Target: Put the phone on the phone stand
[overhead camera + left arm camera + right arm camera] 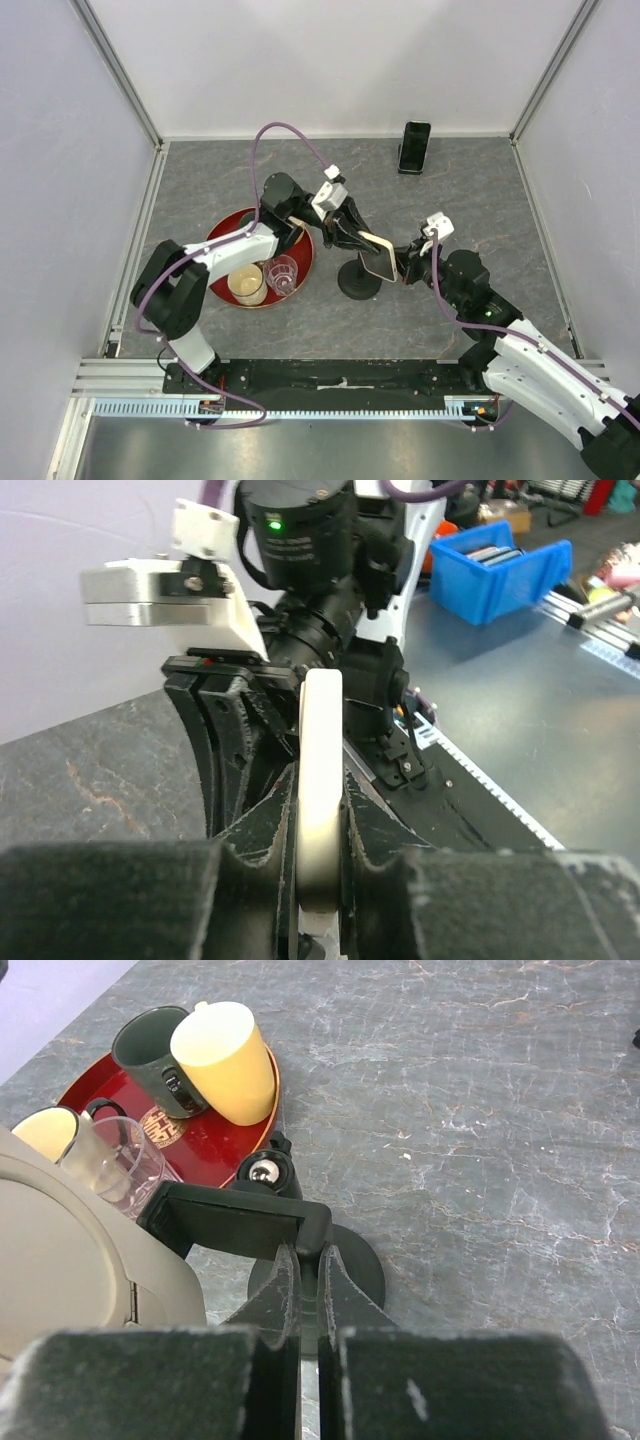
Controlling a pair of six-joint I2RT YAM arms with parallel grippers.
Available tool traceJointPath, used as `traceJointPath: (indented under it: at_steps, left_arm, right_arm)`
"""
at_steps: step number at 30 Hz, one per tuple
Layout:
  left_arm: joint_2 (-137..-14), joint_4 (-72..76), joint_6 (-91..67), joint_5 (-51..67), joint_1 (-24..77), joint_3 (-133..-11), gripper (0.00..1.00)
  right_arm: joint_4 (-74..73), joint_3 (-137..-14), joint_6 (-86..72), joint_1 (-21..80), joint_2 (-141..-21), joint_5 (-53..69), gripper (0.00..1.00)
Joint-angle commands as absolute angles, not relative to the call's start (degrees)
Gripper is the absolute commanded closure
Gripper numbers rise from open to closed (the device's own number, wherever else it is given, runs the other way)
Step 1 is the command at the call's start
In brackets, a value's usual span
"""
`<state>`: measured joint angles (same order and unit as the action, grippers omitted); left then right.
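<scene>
The phone (381, 256), with a pale cream rim, is held tilted just above the phone stand (358, 281). My left gripper (358, 240) is shut on the phone. In the left wrist view the phone's cream edge (320, 720) stands upright between the fingers of my left gripper (320, 780). My right gripper (405, 263) is shut on one end of the stand's black holder (230, 1225). In the right wrist view my right gripper (310, 1255) pinches that end above the round disc base (365, 1272). The phone's cream back (60, 1250) fills the left of that view.
A red round tray (258, 305) to the left of the stand holds a cream cup (246, 284), a clear glass (282, 275), a yellow cup (225, 1060) and a dark mug (150, 1055). A smaller black phone-like slab (414, 147) stands at the back wall.
</scene>
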<state>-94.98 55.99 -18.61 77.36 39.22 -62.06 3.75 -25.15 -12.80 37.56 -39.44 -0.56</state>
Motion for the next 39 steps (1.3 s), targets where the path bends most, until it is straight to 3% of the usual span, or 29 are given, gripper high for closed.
traceJointPath:
  at_steps: [1, 7, 16, 22, 26, 30, 33, 39]
  left_arm:
    - [-99.3, 71.09, -28.43, 85.33, 37.71, -68.2, 0.98]
    - [-109.4, 95.35, -54.63, 89.64, 37.71, -75.14, 0.98]
    - [-109.6, 94.58, -48.53, 85.26, 36.3, -71.9, 0.98]
    - [-106.36, 78.86, -29.57, 82.27, 35.86, -68.74, 0.98]
    - [-101.0, 51.16, -7.6, 77.79, 35.6, -66.27, 0.98]
    - [-94.59, 32.46, 11.12, 71.82, 35.25, -65.57, 0.98]
    - [-91.33, 23.58, 15.71, 63.4, 35.07, -63.02, 0.98]
    - [-82.19, 18.65, 7.56, 31.95, 36.91, -53.97, 0.98]
  right_arm:
    - [6.06, -25.22, -17.23, 34.55, -39.29, 9.92, 1.0]
    - [6.06, -26.01, -15.56, 33.22, -41.75, 13.44, 1.0]
    - [5.71, -26.46, -14.68, 33.13, -42.89, 14.41, 1.0]
    - [5.89, -26.54, -14.68, 33.13, -43.68, 15.2, 1.0]
    - [5.89, -26.63, -14.76, 33.22, -43.86, 14.77, 1.0]
    - [5.89, -25.32, -14.77, 33.13, -42.11, 9.26, 1.0]
    - [5.54, -24.61, -15.03, 33.22, -39.73, 3.62, 1.0]
    - [10.18, -23.03, -14.24, 39.89, -37.35, -12.19, 1.0]
